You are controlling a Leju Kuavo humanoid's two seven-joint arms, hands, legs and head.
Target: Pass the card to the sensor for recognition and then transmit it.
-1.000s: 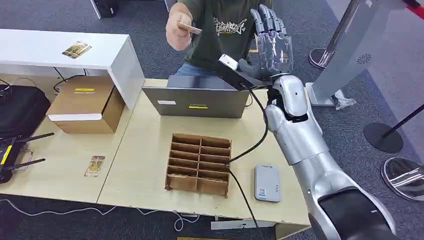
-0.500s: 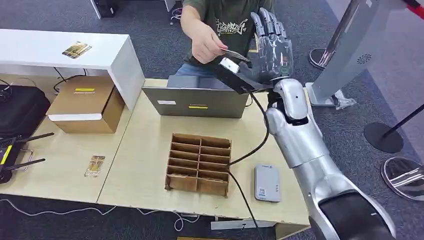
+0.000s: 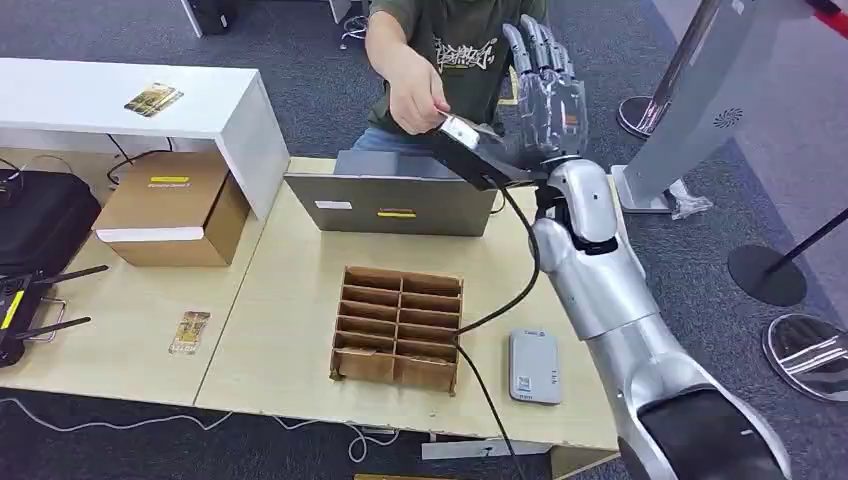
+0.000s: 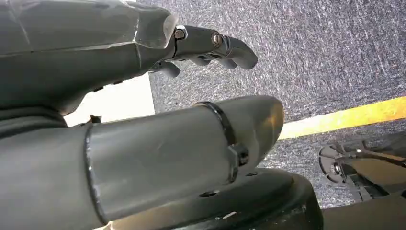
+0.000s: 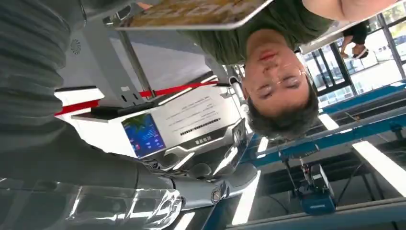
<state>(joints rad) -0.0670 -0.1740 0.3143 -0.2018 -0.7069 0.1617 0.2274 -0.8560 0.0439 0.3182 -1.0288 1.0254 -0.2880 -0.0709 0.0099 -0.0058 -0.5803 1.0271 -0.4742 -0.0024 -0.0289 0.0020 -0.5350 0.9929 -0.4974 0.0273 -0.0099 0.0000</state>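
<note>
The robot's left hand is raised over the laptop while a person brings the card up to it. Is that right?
Not quite: the raised hand is the right hand, as the head view shows. The rest holds: it is up over the laptop, and the person's hand brings the card to it.

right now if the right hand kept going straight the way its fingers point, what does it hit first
Probably nothing close. The right hand has its fingers pointing up and away from the table, beside the person. The card the person holds lies by the thumb, off that line. Depth is unclear.
</note>
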